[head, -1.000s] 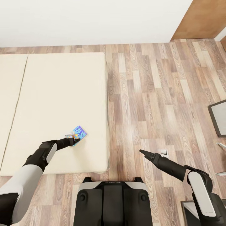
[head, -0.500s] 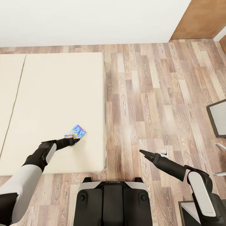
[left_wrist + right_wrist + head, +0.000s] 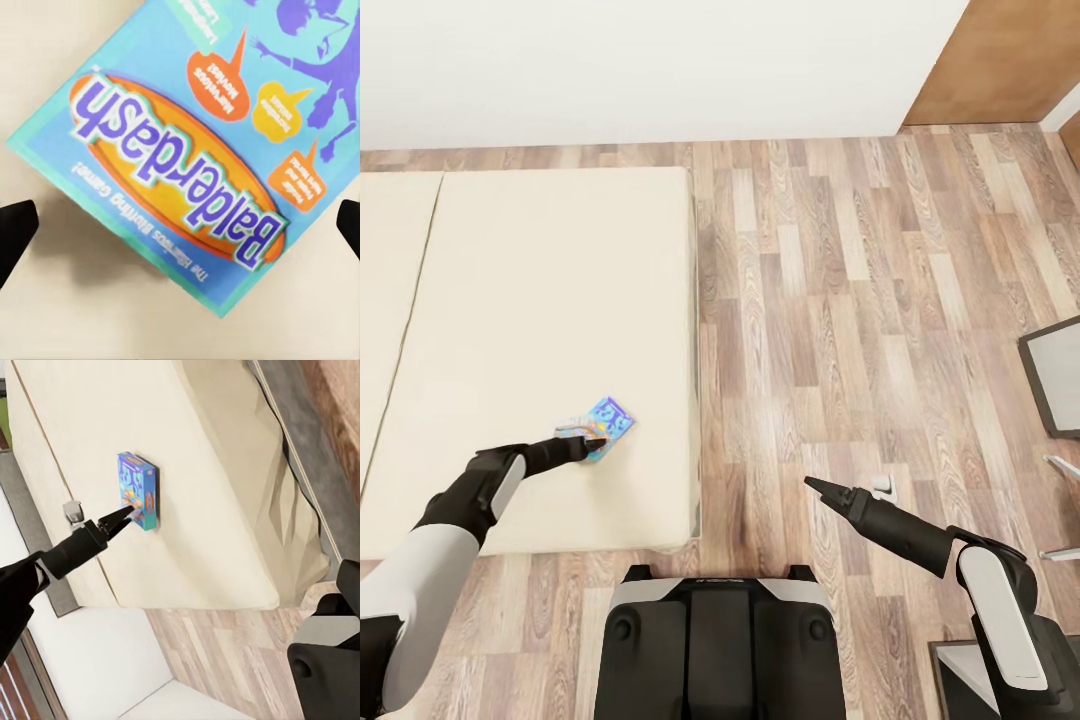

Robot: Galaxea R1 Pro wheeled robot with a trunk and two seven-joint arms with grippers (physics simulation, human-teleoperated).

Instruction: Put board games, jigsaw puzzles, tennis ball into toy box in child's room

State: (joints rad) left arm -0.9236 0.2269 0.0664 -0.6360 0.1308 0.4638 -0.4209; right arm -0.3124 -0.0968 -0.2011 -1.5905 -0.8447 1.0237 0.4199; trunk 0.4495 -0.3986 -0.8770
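The small blue board game (image 3: pixel 608 421) lies flat on the bed (image 3: pixel 540 300) near its edge. The left claw (image 3: pixel 592 440) sits spread wide at the box's corner, covering it. The right claw (image 3: pixel 812 485) hangs open over the floor (image 3: pixel 880 300).

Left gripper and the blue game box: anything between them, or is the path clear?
Nothing lies between: in the left wrist view, only bare mattress separates the open left gripper from the blue game box.

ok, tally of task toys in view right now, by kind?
Board games: 1, the blue Balderdash box lying on the bed at the left gripper
Jigsaw puzzles: 0
Tennis balls: 0
Total: 1
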